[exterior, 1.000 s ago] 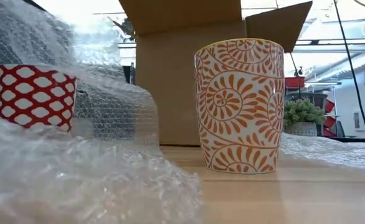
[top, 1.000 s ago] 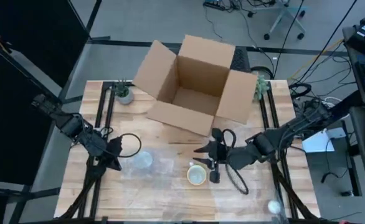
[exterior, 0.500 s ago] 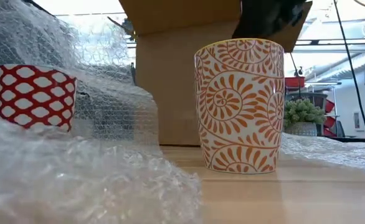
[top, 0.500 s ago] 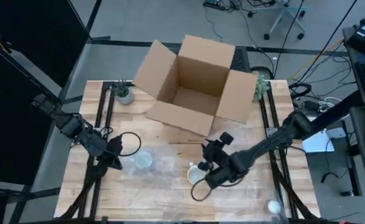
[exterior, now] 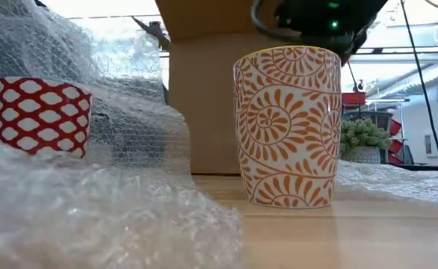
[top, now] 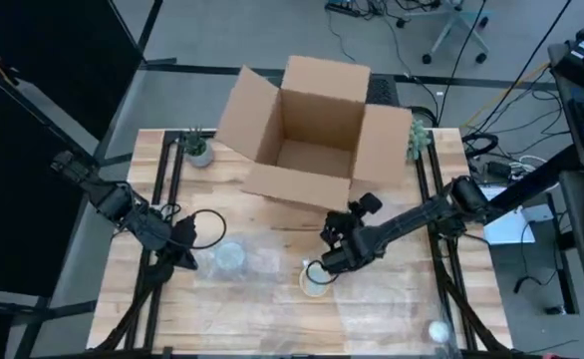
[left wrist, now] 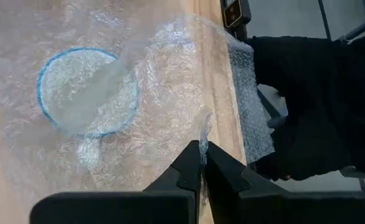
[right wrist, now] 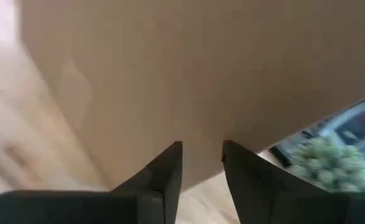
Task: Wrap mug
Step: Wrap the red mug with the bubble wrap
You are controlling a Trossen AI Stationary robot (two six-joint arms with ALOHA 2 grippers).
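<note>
An orange-patterned mug (exterior: 286, 127) stands upright on the wooden table (top: 123, 299); from above it shows near the table's middle (top: 312, 281). My right gripper (top: 327, 261) hangs open just above the mug's far rim and faces the box, dark above the mug in the low view (exterior: 316, 19). A second mug, red-patterned (exterior: 39, 116), stands under a sheet of bubble wrap (top: 262, 261); its blue rim shows through the wrap (left wrist: 86, 90). My left gripper (left wrist: 201, 155) is shut on the wrap, left of that mug (top: 187, 254). My left gripper pinches the bubble wrap's left edge (left wrist: 202, 134) between its two fingers, coming from the table's left. The sheet drapes from the fingers over the red mug and lies spread on the table beyond it.
An open cardboard box (top: 312, 130) stands at the far middle, close behind the right gripper. Small potted plants (top: 198, 150) (top: 417, 140) sit at the far corners. More bubble wrap (exterior: 92, 217) is heaped at the near edge. A white ball (top: 438, 329) lies at the near right.
My right gripper has stayed close to the orange mug, near the box, and now hangs over the mug's far rim. The cardboard box has shifted and turned a little. The mugs and my left gripper have kept still.
</note>
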